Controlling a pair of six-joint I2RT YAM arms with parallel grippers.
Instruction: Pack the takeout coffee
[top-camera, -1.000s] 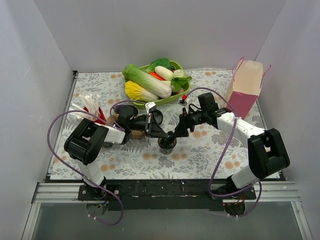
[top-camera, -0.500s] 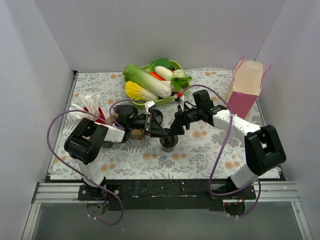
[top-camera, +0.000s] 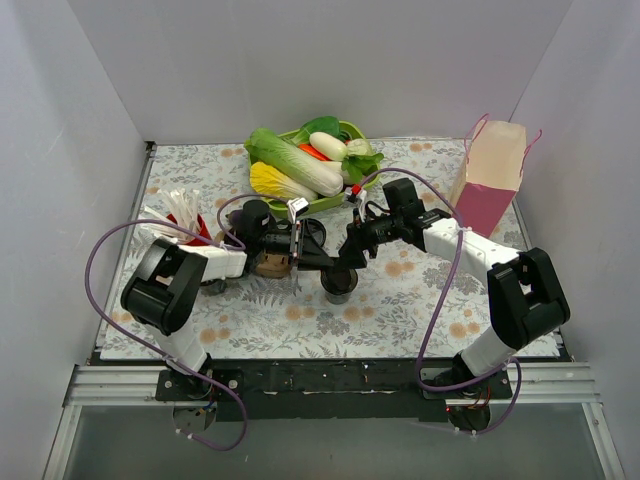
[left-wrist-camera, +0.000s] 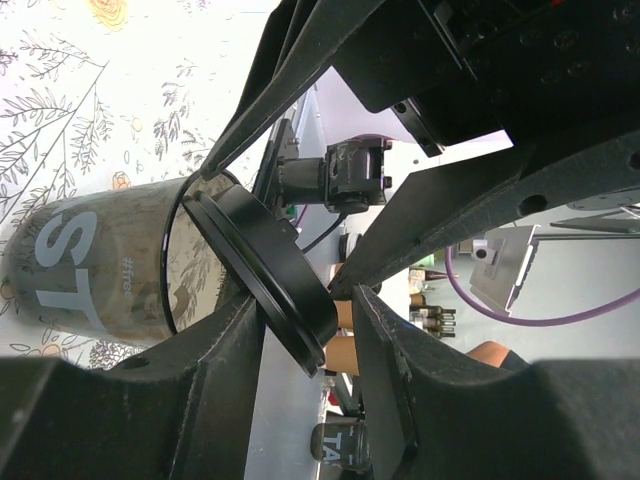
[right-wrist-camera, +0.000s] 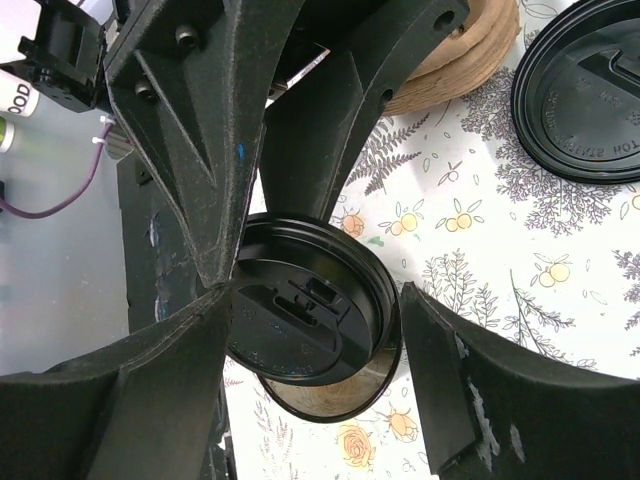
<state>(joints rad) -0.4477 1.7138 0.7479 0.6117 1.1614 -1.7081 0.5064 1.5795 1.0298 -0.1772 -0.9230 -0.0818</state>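
Currently in hand: fitting the lid to the takeout coffee; the lid sits tilted on the cup mouth, not seated.
Cup location: upright on the table, between the two arms, near the cardboard carrier and outside it.
Left gripper: part open, fingers either side of the lid's rim.
Right gripper: wide, one finger at each side of the lid; firm contact cannot be confirmed.
Done: cup and lid are together at the cup mouth.
Remaining (judgement): press the lid flat, release, set the cup in a carrier hole; the pink bag may follow.
Top view only: overall layout, carrier and bag positions; the lid tilt is hidden beneath both grippers.
Left wrist only: cup side wall with white lettering, and the gap under the raised lid edge.
Right wrist only: lid top face, the cup rim showing below it, and a second black lid lying flat on the table.
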